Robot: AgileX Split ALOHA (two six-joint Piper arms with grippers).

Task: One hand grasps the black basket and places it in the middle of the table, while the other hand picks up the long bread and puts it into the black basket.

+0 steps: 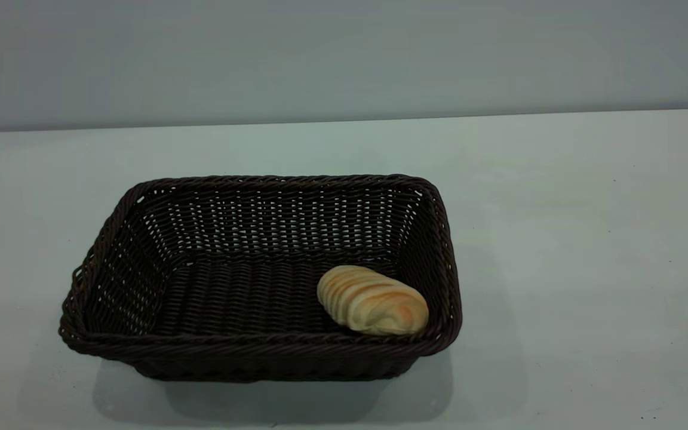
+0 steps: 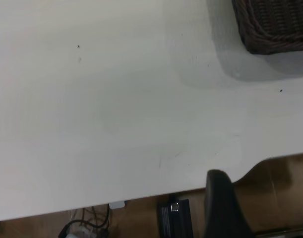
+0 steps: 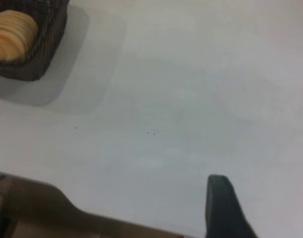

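Note:
The black basket stands on the white table, left of centre in the exterior view. The long bread lies inside it, at its front right corner. Neither arm shows in the exterior view. The left wrist view shows a corner of the basket far off; my left gripper hangs over the table's edge, one black finger in sight with a wide bare gap beside it. The right wrist view shows the basket's corner with the bread; my right gripper is open and empty over bare table.
The table's edge runs under the left gripper, with brown floor, cables and a dark box below. The table's edge and floor also show in the right wrist view. A grey wall stands behind the table.

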